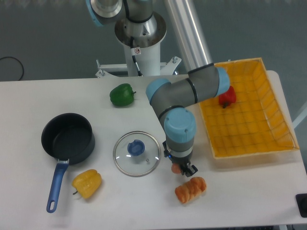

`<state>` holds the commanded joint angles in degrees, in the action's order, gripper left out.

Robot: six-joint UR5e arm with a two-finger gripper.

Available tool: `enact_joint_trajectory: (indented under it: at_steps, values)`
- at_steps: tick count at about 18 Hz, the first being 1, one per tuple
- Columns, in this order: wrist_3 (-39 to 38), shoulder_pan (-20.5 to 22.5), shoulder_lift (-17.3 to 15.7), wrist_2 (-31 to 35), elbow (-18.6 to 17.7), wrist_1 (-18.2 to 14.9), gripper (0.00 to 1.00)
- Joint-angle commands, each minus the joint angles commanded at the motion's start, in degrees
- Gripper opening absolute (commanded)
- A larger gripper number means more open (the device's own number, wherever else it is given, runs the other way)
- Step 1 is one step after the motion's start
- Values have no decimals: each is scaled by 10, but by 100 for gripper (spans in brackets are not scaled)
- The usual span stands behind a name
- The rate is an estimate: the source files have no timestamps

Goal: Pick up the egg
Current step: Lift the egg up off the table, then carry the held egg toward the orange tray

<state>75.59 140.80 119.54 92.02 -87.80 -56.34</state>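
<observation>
Bread roll on worktop just in front of tool. Egg between tool fingers, mostly hidden — clenched or merely straddling, cannot tell. Likely light, smooth, slippery, fragile — take across narrow middle, gently. Glass lid left, yellow basket beyond-right

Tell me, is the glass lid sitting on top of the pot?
No, the glass lid lies flat on the table, apart from and to the right of the open pot.
</observation>
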Motion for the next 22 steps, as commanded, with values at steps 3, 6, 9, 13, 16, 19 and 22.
enact_joint_trajectory:
  at_steps: [3,6,9,13,16,19,22]
  values:
    - [3,9,-20,3,0,-18,38]
    - [39,22,-44,3,0,-51,38]
    - [92,43,-71,3,1,-104,39]
    - [133,61,-91,4,2,-145,39]
    - [174,74,-96,4,3,-170,39]
    - [188,89,-106,4,3,-178,39]
    - [189,91,-106,4,4,-177,40]
